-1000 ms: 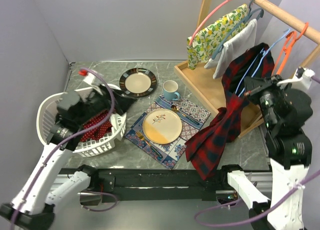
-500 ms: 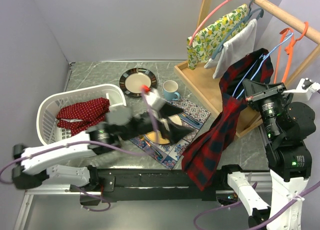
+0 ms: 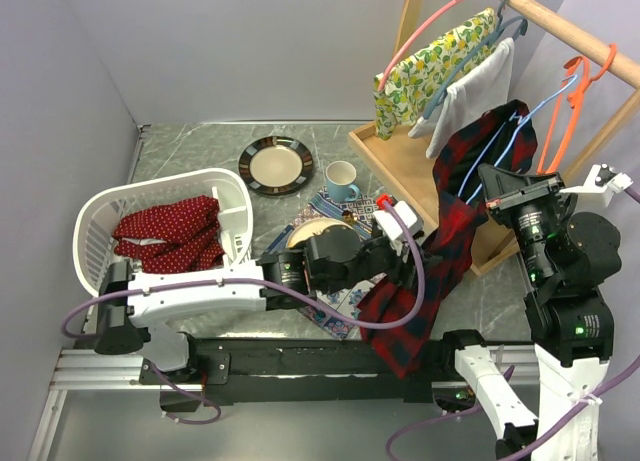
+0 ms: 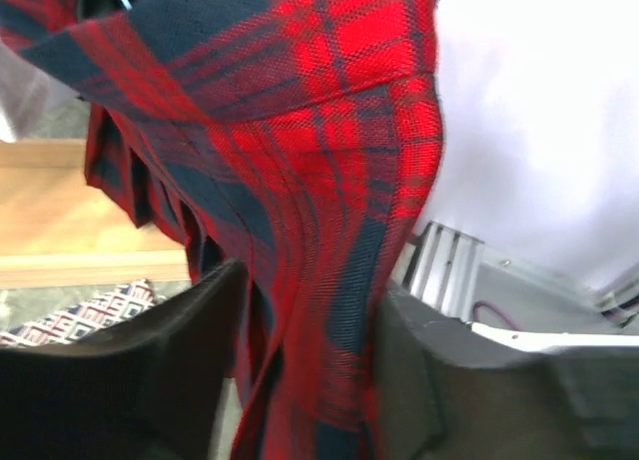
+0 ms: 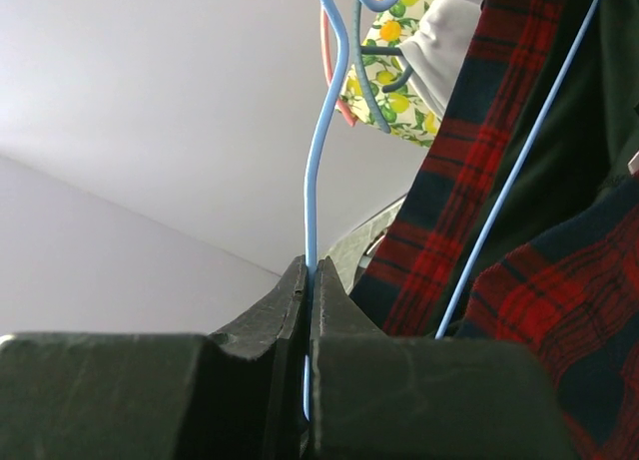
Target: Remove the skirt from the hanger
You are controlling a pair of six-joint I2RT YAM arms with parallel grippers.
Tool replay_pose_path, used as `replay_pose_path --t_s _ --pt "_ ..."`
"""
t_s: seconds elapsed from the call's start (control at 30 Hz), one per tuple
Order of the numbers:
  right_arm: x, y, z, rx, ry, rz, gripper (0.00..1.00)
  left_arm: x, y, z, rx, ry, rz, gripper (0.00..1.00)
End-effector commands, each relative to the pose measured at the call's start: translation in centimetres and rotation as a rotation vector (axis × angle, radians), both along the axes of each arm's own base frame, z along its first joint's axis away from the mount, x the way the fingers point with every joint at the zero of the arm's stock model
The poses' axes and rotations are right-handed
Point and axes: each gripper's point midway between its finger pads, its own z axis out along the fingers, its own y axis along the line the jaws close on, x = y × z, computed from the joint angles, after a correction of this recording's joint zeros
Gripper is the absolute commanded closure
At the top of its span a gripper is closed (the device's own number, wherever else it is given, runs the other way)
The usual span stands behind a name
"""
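Observation:
The red and dark-blue plaid skirt [image 3: 445, 243] hangs from a thin blue wire hanger [image 3: 512, 139] and trails down onto the table front. My right gripper [image 3: 497, 184] is shut on the blue hanger [image 5: 313, 181]; the wire runs between its pressed fingertips [image 5: 309, 272], with the skirt [image 5: 519, 310] to the right. My left gripper [image 3: 405, 269] has reached the lower part of the skirt [image 4: 300, 171]. Its fingers [image 4: 150, 365] stand apart on either side of a hanging fold, the gripper [image 4: 305, 315] open around the cloth, which touches the right finger.
A white laundry basket [image 3: 96, 213] holding a red dotted cloth [image 3: 165, 231] sits at the left. Two plates [image 3: 275, 165], a blue cup [image 3: 342, 180] and a patterned placemat [image 3: 372, 219] lie mid-table. The wooden rack [image 3: 560, 26] carries a lemon-print cloth [image 3: 425, 66], a white cloth [image 3: 475, 91] and orange hangers [image 3: 572, 96].
My left arm swung from the basket across the table to the skirt, and its jaws narrowed around a fold. The right gripper shifted slightly left with the hanger.

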Motion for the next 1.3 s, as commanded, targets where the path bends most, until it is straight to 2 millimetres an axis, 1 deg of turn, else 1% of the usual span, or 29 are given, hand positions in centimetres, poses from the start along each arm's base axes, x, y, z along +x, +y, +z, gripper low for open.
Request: replay_pose_path --t_s 0.0,0.07,0.1,0.13,0.17,0.2,0.27,0.33,0.37,0.43,0.47,0.53,0.6,0.63,0.67,0.73,0.8,0.83,0.9,0.93,0.97,1.0,1.03,1.07,1.1,1.13,1.17,1.23,1.27 --pt "-1.0 0.2 4.8 0.025 -0.19 0.016 1.0 0.4 -0.1 2.1 -0.042 -0.037 0.022 0.64" --pt "-0.9 0.2 4.8 0.025 -0.192 0.016 1.0 0.4 0.1 1.5 -0.025 -0.037 0.024 0.79" --pt "-0.9 0.2 4.8 0.025 -0.195 0.016 1.0 0.5 0.3 1.7 -0.025 -0.037 0.029 0.95" --pt "-0.8 0.2 4.8 0.028 -0.193 0.015 1.0 0.5 0.5 1.2 -0.009 -0.034 0.033 0.99" --pt "-0.8 0.2 4.9 0.026 -0.196 0.014 1.0 0.8 1.0 1.4 -0.015 -0.029 0.057 0.99" --pt "-0.8 0.2 5.0 0.024 -0.198 0.013 1.0 0.9 1.3 1.0 -0.005 -0.028 0.065 0.99" --pt "-0.8 0.2 5.2 0.014 -0.198 0.012 1.0 1.4 2.4 1.3 -0.008 -0.023 0.106 0.99" --pt "-1.0 0.1 5.5 0.001 -0.203 0.006 1.0 1.7 3.2 0.9 0.005 -0.018 0.139 0.99" --pt "-1.1 0.1 5.7 -0.001 -0.204 0.007 1.0 2.3 4.4 1.7 -0.011 -0.021 0.179 0.99" --pt "-1.3 -0.1 6.1 -0.004 -0.21 -0.003 1.0 2.7 5.5 1.4 -0.006 -0.021 0.223 0.99" --pt "-1.6 -0.2 6.5 -0.006 -0.219 -0.003 1.0 3.3 6.8 2.1 -0.017 -0.023 0.269 0.99" --pt "-1.9 -0.2 7.0 -0.005 -0.229 -0.006 1.0 3.7 8.2 2.3 -0.009 -0.037 0.311 0.99" --pt "-2.7 -0.1 7.7 0.001 -0.248 0.002 1.0 4.4 10.2 3.3 -0.018 -0.045 0.378 0.99" --pt "-2.9 0.0 8.0 0.007 -0.255 0.01 1.0 4.5 10.9 3.7 -0.014 -0.058 0.398 0.99" --pt "-3.3 0.0 8.4 0.011 -0.269 0.012 1.0 4.7 11.9 4.6 -0.029 -0.064 0.421 0.99" --pt "-4.0 1.0 8.8 0.01 -0.283 0.07 1.0 5.4 13.8 5.5 -0.028 -0.086 0.495 0.99" --pt "-5.1 1.6 9.3 0.005 -0.306 0.111 1.0 5.8 15.9 7.6 -0.073 -0.09 0.549 0.99" --pt "-6.1 2.1 9.5 0.003 -0.324 0.145 1.0 6.1 17.6 8.7 -0.068 -0.121 0.592 0.99" --pt "-7.2 2.4 9.6 0.002 -0.343 0.164 1.0 6.2 19.4 10.7 -0.104 -0.134 0.626 0.99" --pt "-7.9 2.6 9.7 0.003 -0.354 0.178 1.0 6.3 20.7 11.8 -0.122 -0.148 0.664 0.99" --pt "-9.2 2.8 9.9 0.001 -0.375 0.198 1.0 6.3 22.0 12.9 -0.151 -0.152 0.681 0.99" --pt "-9.8 2.9 9.9 -0.001 -0.384 0.207 1.0 6.3 23.2 14.3 -0.18 -0.154 0.703 0.99" --pt "-10.5 3.0 10.0 -0.001 -0.395 0.215 1.0 6.4 24.2 15.2 -0.182 -0.172 0.728 0.99" --pt "-11.8 3.2 10.2 -0.003 -0.42 0.232 1.0 6.5 25.7 16.0 -0.193 -0.168 0.77 0.99" --pt "-12.3 3.3 10.3 -0.002 -0.426 0.241 1.0 6.5 26.9 17.2 -0.216 -0.171 0.794 0.99" --pt "-13.4 3.4 10.5 0.008 -0.447 0.252 1.0 6.6 28.0 18.2 -0.219 -0.199 0.827 0.99" --pt "-13.8 3.7 10.6 0.012 -0.455 0.272 1.0 6.7 29.4 18.7 -0.226 -0.202 0.868 0.99" --pt "-15.0 4.7 11.0 0.037 -0.48 0.348 1.0 6.9 31.1 19.3 -0.186 -0.265 0.931 0.99" --pt "-15.4 5.2 11.0 0.042 -0.486 0.38 1.0 7.0 32.2 20.0 -0.222 -0.259 0.976 0.99"
